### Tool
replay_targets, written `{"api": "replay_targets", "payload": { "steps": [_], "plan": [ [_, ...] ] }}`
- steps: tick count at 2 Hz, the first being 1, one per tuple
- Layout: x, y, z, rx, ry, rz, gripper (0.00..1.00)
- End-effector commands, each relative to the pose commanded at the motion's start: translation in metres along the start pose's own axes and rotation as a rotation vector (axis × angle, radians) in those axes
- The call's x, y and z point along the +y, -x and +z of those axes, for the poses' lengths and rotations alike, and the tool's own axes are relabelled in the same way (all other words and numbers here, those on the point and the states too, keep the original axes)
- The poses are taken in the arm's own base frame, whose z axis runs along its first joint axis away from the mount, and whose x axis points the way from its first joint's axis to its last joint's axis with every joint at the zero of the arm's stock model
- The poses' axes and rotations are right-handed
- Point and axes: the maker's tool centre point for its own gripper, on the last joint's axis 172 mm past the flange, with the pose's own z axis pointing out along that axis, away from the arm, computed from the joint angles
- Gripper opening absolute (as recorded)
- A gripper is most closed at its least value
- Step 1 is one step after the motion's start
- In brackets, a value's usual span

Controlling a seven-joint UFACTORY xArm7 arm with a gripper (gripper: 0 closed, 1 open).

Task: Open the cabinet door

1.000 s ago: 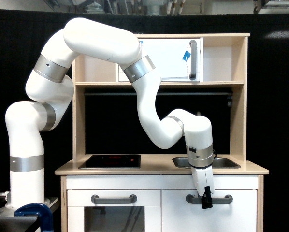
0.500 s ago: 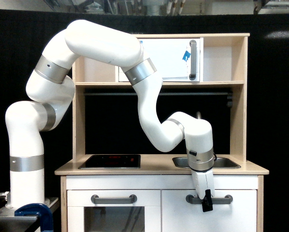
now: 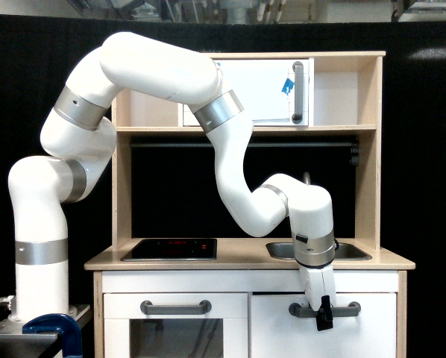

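Reaching down over the front edge of the toy kitchen, the claw (image 3: pixel 324 319) sits on the horizontal grey bar handle (image 3: pixel 346 309) of the cabinet door (image 3: pixel 324 339), its dark fingers crossing the bar just left of the bar's middle; whether they are clenched on the handle or merely resting against it cannot be told from this angle. The cabinet door is the plain white panel at the lower right of the kitchen front, below the sink (image 3: pixel 350 251), and its bottom runs out of the picture. The white wrist of the xArm7 (image 3: pixel 238 179) stands nearly upright above the claw, a silver ring around it at the level of the wooden table (image 3: pixel 238 260).

To the exterior view's left of the cabinet door lies the white oven door (image 3: pixel 175 335) with a glass window and its own grey bar handle (image 3: pixel 176 306). A black hob (image 3: pixel 171 248) is set into the table above it. High up, a white door with a vertical grey handle and blue tape (image 3: pixel 271 91) closes the upper shelf compartment. A blue clamp (image 3: pixel 55 330) is near the arm's base at the lower left.
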Motion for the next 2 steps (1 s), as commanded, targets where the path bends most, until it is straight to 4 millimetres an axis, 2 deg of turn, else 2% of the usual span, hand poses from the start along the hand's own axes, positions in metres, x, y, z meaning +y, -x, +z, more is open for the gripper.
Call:
{"api": "replay_targets", "payload": {
  "steps": [2],
  "plan": [
    [0.042,-0.035,-0.014,0.0,0.0,0.0,1.0]
  ]
}}
